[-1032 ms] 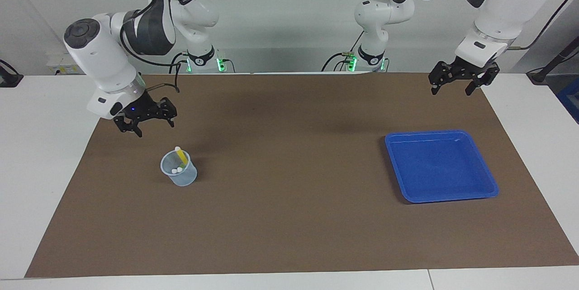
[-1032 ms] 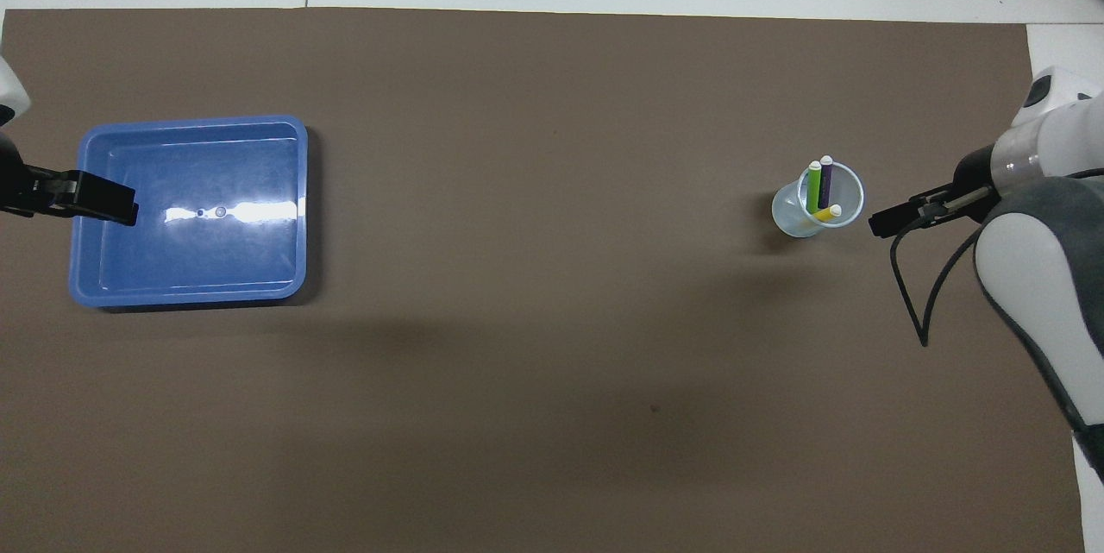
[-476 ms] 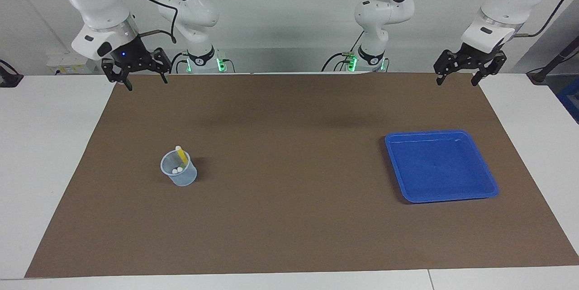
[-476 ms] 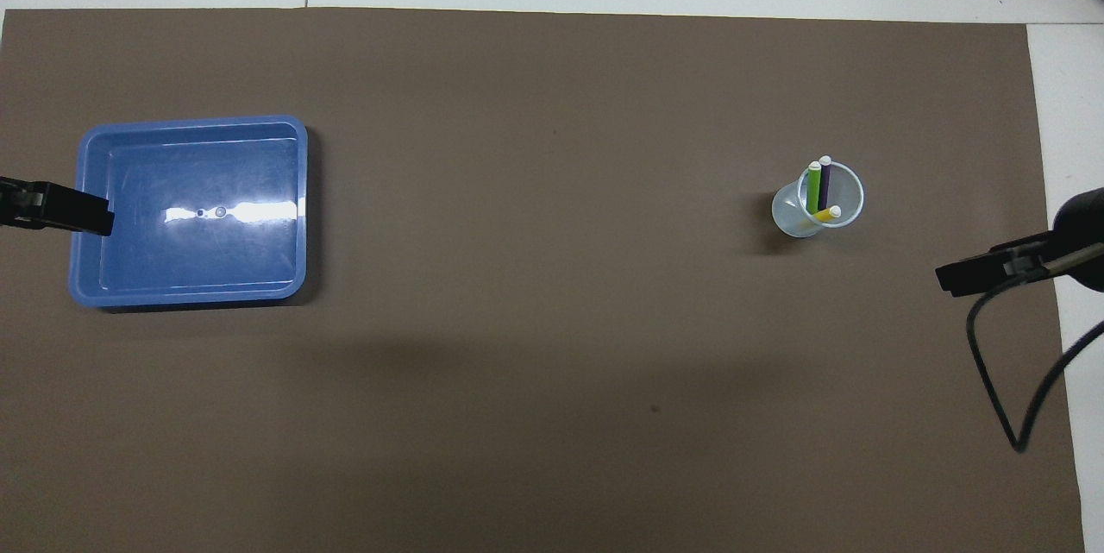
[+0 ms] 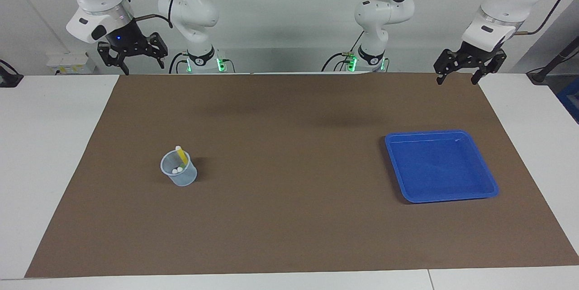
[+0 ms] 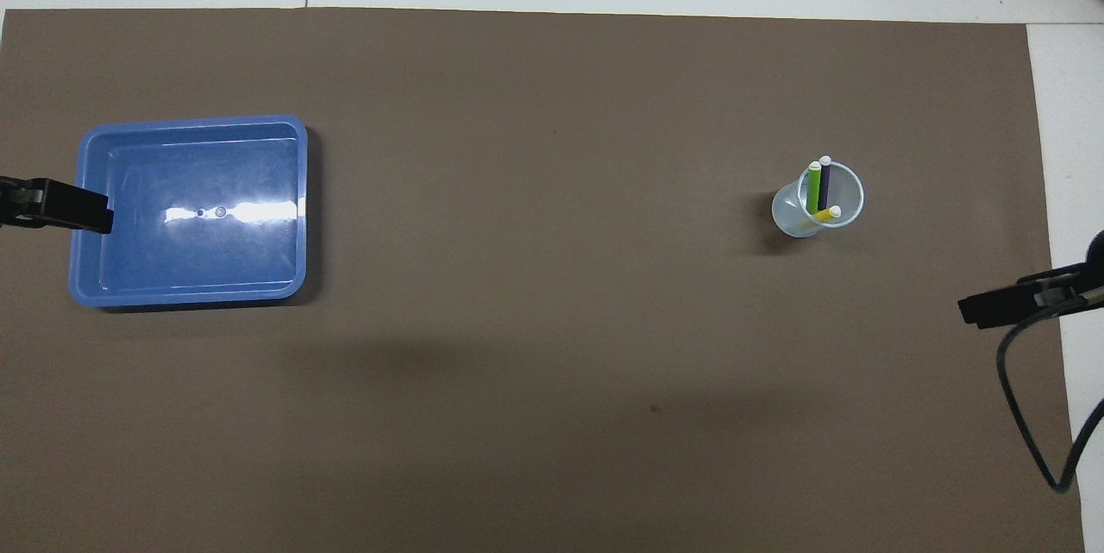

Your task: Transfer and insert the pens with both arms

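Three pens stand together in a clear plastic cup (image 5: 179, 171) (image 6: 817, 208) on the brown mat, toward the right arm's end. From overhead I see the green pen (image 6: 813, 189), the purple pen (image 6: 825, 180) and the yellow pen (image 6: 827, 214) leaning across the rim. The yellow pen (image 5: 181, 155) sticks up highest in the facing view. My right gripper (image 5: 141, 66) (image 6: 992, 308) hangs open and holds nothing, high over the mat's edge at its own end. My left gripper (image 5: 457, 80) (image 6: 65, 208) is open too, over the tray's outer edge, holding nothing.
A shallow blue tray (image 5: 441, 134) (image 6: 194, 122) lies on the mat toward the left arm's end. The brown mat (image 5: 289, 217) covers most of the white table. A black cable (image 6: 1022, 415) loops down from the right arm.
The right gripper has risen from just beside the cup and drawn back toward its base. The left gripper has lifted a little. The pens and cup have not moved.
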`<state>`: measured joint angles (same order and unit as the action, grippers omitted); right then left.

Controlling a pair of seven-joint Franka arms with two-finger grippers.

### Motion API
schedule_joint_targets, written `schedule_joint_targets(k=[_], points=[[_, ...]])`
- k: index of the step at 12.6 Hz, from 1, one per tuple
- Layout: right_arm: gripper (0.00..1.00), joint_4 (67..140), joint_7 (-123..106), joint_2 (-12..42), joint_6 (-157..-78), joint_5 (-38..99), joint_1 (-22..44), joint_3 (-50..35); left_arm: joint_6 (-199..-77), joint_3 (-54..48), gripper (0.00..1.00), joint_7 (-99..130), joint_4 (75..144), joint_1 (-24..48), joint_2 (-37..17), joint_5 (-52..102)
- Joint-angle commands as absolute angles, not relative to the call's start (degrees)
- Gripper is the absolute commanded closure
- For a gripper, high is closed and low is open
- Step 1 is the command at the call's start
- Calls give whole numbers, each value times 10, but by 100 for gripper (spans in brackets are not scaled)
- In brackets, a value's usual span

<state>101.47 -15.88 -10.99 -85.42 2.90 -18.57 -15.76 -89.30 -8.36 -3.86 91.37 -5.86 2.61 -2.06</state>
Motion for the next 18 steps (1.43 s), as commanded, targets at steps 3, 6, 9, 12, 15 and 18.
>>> schedule_joint_targets(k=[3,6,9,12,15,18], points=[[0,1020,-151,-120,-845,41,-189,-160,-888,-91,0,-27,917,-62,33,-30],[0,1027,-141,-122,-856,41,-187,-161,-890,-90,0,-24,917,-60,33,-29],[0,1027,-141,-122,-879,47,-186,-162,-890,-89,0,-20,916,-58,33,-29],[0,1028,-144,-125,-871,46,-187,-162,-888,-88,0,13,913,-62,33,-27],[0,1028,-140,-124,-879,46,-187,-163,-889,-88,0,20,916,-56,34,-27],[0,1027,-136,-124,-882,46,-185,-165,-880,-91,0,19,923,-54,40,-27]])
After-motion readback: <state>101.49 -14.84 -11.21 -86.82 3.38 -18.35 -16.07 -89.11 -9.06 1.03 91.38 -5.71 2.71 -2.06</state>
